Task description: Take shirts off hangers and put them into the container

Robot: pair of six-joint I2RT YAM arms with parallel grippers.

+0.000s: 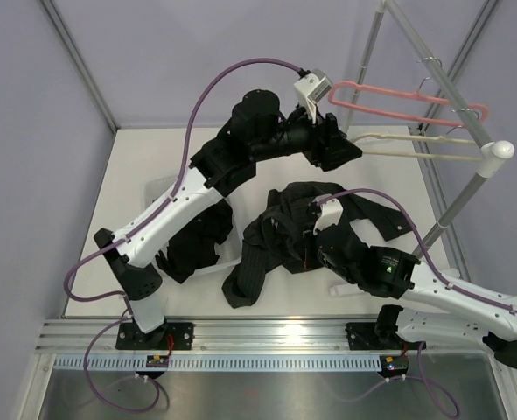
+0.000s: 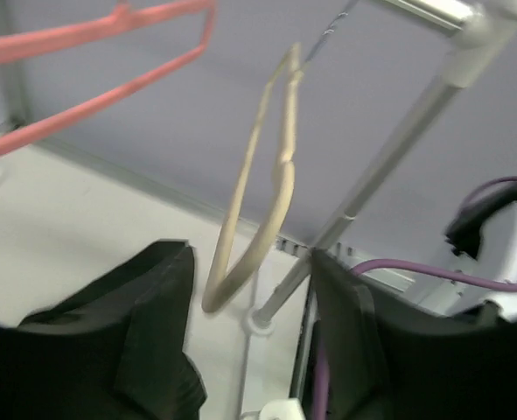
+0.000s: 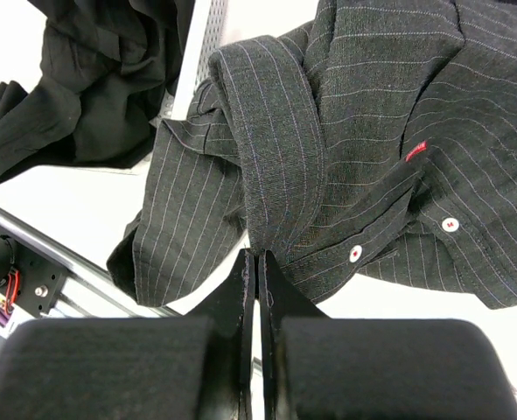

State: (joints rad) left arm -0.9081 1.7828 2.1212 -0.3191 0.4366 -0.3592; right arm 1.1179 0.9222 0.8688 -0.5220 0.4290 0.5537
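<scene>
Two hangers are hanging bare on the rack pole (image 2: pixel 389 149), the pink hanger (image 2: pixel 92 103) beside the cream hanger (image 2: pixel 284 171), and the left jaws are standing apart just before the cream one. Right jaws are pressing together at the pinstriped shirt (image 3: pixel 372 131), which is lying crumpled against the container (image 3: pixel 201 39) on the counter (image 1: pixel 144 157), near the black shirt (image 1: pixel 192 249).

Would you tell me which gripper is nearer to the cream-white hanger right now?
Left. The left gripper hangs right beside the cream-white hanger; the right gripper is down at the pinstriped shirt's edge, well away from it.
</scene>
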